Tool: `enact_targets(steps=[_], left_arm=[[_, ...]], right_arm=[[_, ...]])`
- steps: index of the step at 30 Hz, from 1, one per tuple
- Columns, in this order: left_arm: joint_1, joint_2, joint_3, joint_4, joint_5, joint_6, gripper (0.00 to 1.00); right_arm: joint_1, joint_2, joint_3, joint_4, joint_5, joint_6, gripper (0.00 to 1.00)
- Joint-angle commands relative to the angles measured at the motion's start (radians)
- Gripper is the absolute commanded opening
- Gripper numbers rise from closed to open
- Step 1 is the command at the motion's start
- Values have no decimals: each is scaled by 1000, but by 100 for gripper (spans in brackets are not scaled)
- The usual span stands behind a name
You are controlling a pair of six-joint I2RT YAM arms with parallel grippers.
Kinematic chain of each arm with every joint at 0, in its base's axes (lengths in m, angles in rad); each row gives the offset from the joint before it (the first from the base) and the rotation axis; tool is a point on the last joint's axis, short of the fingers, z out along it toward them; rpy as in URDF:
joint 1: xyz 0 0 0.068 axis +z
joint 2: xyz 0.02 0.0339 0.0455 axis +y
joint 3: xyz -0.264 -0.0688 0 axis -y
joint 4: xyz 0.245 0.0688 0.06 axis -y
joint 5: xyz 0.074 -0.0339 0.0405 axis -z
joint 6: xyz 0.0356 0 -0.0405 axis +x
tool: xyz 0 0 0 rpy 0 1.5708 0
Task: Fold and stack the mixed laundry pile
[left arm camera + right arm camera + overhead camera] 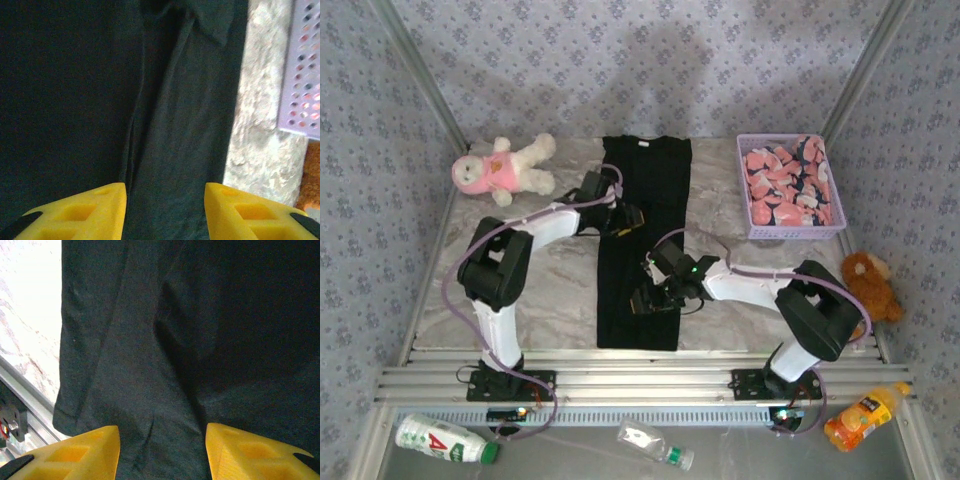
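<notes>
The black T-shirt [642, 250] lies flat as a long narrow strip down the middle of the table, collar end at the back. My left gripper [628, 220] hovers over its upper half, open, with only flat cloth [170, 115] under the yellow fingertips [107, 200]. My right gripper [648, 300] is over the lower half, near the shirt's centre line, also open above smooth cloth [150, 355]. The pink printed garment [788, 182] is bunched inside the lavender basket [752, 225] at the back right.
A pink-and-white plush toy [505, 168] lies at the back left, and a brown plush [872, 282] at the right edge. Bottles [445, 438] and a juice bottle [865, 415] lie below the front rail [640, 385]. Bare marble [560, 290] flanks the shirt.
</notes>
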Motion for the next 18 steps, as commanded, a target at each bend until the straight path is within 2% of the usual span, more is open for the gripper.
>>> enact_targets(steps=[1, 9, 12, 15, 18], left_arm=[[2, 39, -14, 63, 6, -41, 46], [9, 78, -49, 60, -41, -32, 46], [10, 88, -52, 60, -41, -30, 46], [12, 91, -50, 50, -36, -23, 45], [13, 88, -45, 37, -41, -15, 46]], right_arm=[[24, 16, -10, 16, 30, -17, 51], [75, 18, 6, 23, 29, -21, 51], [58, -1, 10, -38, 105, -24, 51], [23, -19, 15, -81, 172, -97, 53], [18, -2, 11, -77, 162, -109, 54]])
